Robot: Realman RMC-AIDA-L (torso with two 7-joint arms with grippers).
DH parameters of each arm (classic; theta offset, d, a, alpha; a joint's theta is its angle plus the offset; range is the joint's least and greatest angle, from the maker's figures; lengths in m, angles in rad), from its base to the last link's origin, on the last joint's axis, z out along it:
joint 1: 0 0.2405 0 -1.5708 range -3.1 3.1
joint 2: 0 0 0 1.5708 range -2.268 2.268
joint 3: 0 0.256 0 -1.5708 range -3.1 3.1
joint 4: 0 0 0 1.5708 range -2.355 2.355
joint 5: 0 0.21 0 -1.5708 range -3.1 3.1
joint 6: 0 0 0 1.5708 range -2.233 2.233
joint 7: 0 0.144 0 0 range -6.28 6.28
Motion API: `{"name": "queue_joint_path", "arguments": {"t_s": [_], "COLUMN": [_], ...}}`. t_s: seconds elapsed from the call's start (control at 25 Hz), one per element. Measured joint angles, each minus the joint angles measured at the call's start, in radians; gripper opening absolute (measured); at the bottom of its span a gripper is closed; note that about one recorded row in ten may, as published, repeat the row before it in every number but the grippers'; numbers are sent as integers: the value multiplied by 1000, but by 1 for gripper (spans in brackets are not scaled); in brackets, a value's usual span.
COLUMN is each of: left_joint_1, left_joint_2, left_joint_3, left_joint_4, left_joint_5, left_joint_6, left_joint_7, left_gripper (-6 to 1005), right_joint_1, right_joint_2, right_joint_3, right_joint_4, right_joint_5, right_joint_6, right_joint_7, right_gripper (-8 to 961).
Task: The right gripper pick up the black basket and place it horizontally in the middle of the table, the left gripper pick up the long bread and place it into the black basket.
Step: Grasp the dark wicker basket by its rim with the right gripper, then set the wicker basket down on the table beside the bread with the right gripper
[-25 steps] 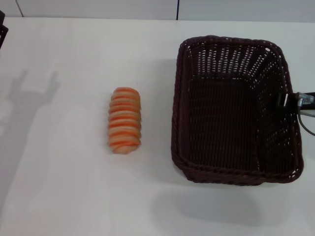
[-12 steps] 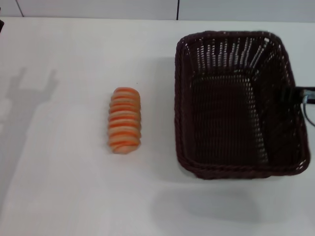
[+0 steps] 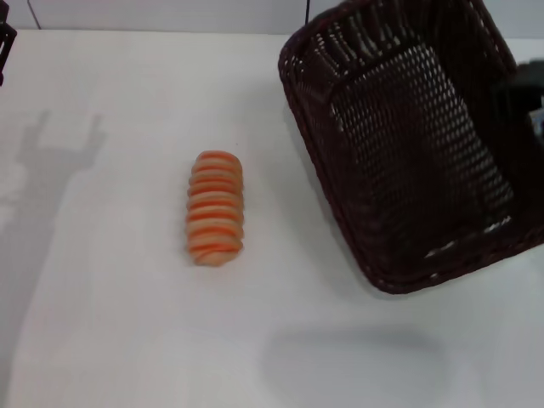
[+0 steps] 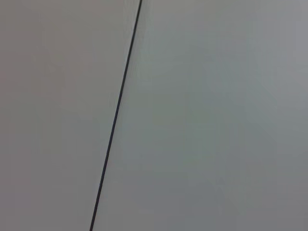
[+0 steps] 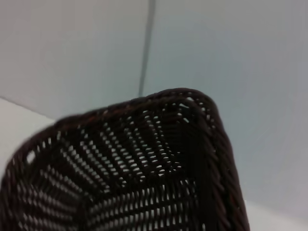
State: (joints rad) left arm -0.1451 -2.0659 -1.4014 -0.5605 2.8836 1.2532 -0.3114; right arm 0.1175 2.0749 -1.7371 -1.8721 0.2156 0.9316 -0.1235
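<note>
The black basket (image 3: 408,144) is lifted off the white table (image 3: 127,340) at the right of the head view, tilted and turned at an angle. My right gripper (image 3: 529,89) shows as a dark blur at the basket's right wall and holds it. The right wrist view shows the basket's rim and weave (image 5: 144,159) up close. The long bread (image 3: 215,207) lies striped side up at the table's middle-left, apart from the basket. Only a black bit of my left gripper (image 3: 4,42) shows at the far left edge. Its shadow (image 3: 51,153) on the table has two prongs spread apart.
A shadow (image 3: 353,361) lies on the table near the front edge. A grey wall with a dark seam (image 4: 115,120) fills the left wrist view. The table's back edge meets the wall (image 3: 170,15).
The basket has risen off the table, moved up and back in the view, and turned from square to angled. The bread has not moved. The left arm's shadow has barely shifted.
</note>
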Motion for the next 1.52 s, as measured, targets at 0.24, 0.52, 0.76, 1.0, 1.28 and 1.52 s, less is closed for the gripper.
{"name": "queue_joint_path", "arguments": {"t_s": [0.24,0.52,0.76,1.0,1.28,1.52], "left_joint_1": [8,-1,-3,-10,-23,-36], "left_joint_2": [-3,-5,-7,-7,-7,-6], "left_joint_3": [-2,-2,1,5,0,-1], "left_joint_4": [-40,-51,-71,-76,-75,-67], "left_joint_5": [-1,-3,-13,-52,-68,-79], "left_joint_6": [-52,-80,-110,-121,-124,-136], "left_joint_7": [24,38,38,39,39,39], "left_gripper": [846,846,846,846,846,846], "right_joint_1": [3,85,175,244,268,248], "right_joint_2": [0,-1,-4,-27,-32,-33], "right_joint_3": [-17,-21,-15,14,28,128], "right_joint_4": [-125,-179,-169,-179,-185,-189], "right_joint_5": [21,190,328,481,545,527], "right_joint_6": [-15,64,183,324,406,428], "right_joint_7": [-220,-481,-611,-637,-636,-636], "right_gripper": [160,159,159,160,159,159]}}
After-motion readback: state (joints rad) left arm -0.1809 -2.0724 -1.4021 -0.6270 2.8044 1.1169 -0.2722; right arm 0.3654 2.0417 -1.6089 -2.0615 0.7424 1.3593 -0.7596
